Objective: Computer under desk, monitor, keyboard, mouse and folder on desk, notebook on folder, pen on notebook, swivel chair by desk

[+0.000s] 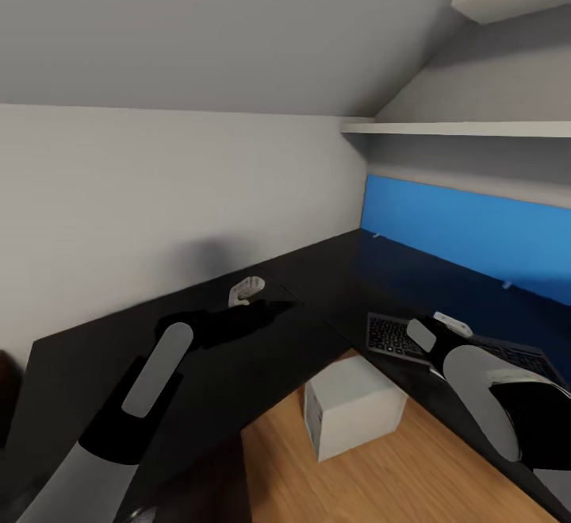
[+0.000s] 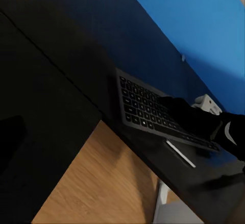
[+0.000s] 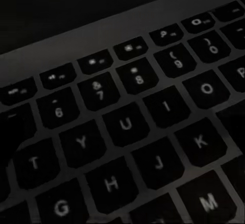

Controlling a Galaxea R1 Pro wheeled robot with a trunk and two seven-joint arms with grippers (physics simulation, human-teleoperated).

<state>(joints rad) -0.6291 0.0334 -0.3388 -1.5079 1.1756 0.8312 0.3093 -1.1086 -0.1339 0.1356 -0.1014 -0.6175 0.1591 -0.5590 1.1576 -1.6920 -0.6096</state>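
1. Matte black bench (image 1: 238, 364) runs in an L under the sloped wall, with a blue back panel (image 1: 476, 237) behind.
2. The keyboard (image 2: 148, 112), dark keys in a silver frame, lies on the bench before that panel.
3. The white computer (image 1: 353, 416) stands on the floor beside the bench, below the keyboard.
4. The right pincer (image 1: 448, 324) hangs right over the keyboard; the left pincer (image 1: 246, 297) is over the bench, well away. I cannot tell whether either is apart or together.

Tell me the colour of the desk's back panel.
Bright blue back panel behind the matte black desk; clearest in the head view.
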